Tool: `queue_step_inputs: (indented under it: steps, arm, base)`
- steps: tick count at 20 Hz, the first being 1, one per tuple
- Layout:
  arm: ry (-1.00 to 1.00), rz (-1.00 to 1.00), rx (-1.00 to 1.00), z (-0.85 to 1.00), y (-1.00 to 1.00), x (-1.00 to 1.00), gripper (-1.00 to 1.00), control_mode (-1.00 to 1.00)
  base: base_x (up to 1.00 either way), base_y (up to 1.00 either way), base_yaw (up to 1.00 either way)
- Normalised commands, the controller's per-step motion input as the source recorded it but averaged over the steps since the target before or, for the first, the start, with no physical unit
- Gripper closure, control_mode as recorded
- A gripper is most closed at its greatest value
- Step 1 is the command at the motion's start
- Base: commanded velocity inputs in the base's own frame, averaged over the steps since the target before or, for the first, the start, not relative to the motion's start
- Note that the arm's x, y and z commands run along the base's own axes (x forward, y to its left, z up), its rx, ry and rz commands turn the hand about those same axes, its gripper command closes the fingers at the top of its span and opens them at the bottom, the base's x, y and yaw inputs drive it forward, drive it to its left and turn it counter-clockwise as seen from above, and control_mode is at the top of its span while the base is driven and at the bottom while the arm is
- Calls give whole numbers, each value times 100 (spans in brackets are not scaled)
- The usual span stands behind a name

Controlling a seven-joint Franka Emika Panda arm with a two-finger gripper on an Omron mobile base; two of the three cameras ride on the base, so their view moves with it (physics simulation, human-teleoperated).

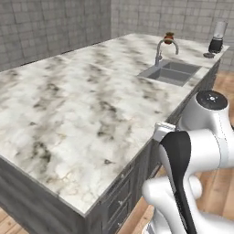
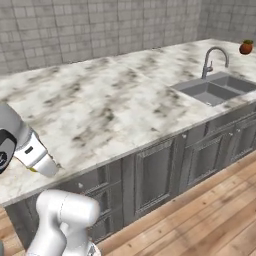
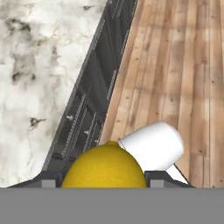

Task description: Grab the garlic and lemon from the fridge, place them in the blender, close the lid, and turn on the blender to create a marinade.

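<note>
In the hand view a yellow lemon (image 3: 105, 168) sits between my two dark fingertips (image 3: 50, 180), so my gripper (image 3: 105, 180) is shut on it. The hand hangs over the counter's front edge, above the wooden floor. In the right base view the white hand (image 2: 36, 156) is at the far left by the counter edge. The blender (image 1: 216, 38), with a black base and clear jar, stands at the far end of the counter past the sink. A small dark disc beside its base may be the lid (image 1: 209, 55). The garlic and the fridge are out of view.
A long marble counter (image 1: 82, 105) runs ahead, with grey cabinet fronts (image 2: 155, 175) below it. A sink (image 1: 172, 72) with a curved faucet (image 1: 160, 50) is set near the far end. A potted plant (image 1: 169, 37) stands behind it. Wooden floor (image 2: 210, 220) lies to the right.
</note>
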Motion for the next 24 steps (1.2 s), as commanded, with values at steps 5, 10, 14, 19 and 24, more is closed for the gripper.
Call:
queue_step_inputs:
  steps: [5, 10, 14, 19, 24]
  arm:
    - [0, 0, 0, 0, 0, 0, 100, 100]
    - [0, 0, 0, 0, 0, 0, 100, 100]
    - [0, 0, 0, 0, 0, 0, 100, 100]
    - [0, 0, 0, 0, 0, 0, 100, 100]
    - [0, 0, 0, 0, 0, 0, 100, 100]
  base:
    - [41, -100, -5]
    - [43, -100, -2]
    - [49, -100, 0]
    - [54, -100, 0]
    - [57, -100, 0]
